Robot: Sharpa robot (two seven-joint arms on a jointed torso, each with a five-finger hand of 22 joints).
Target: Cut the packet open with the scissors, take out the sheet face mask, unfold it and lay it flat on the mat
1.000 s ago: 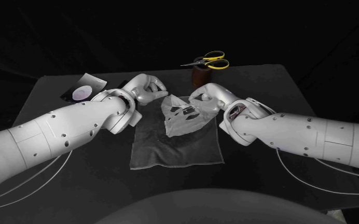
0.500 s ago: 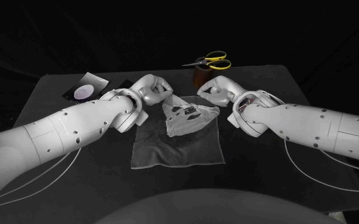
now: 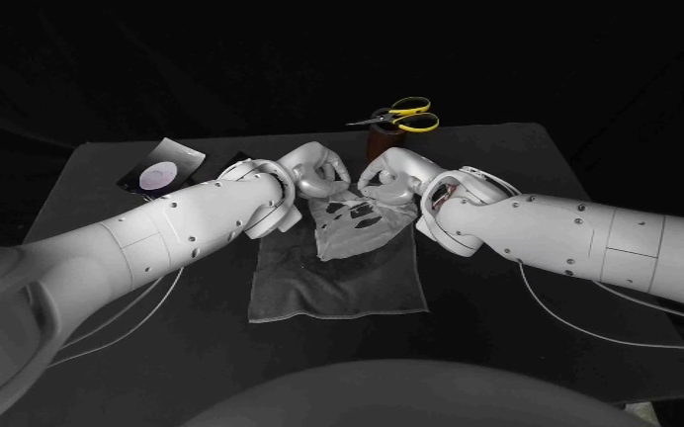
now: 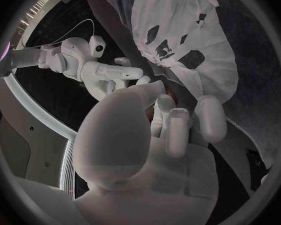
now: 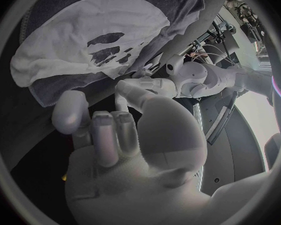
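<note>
Hovering at the far end of the mat [image 3: 335,294], left hand [image 3: 316,172] and right hand [image 3: 387,172] were close together, fingers curled, grip on anything impossible to tell, sheet face mask [image 3: 349,231] lay creased on the mat, scissors [image 3: 405,115] stood behind.

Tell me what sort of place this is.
Probably a robotics test bench: a black table against a dark backdrop, with a mat, a sheet face mask and scissors staged on it.

We see a black table [image 3: 502,154] under dark cloth hung behind [image 3: 213,32]. Near its far edge, about mid-width, we find a brown cylindrical holder [image 3: 378,140] standing upright, its lower part hidden.
</note>
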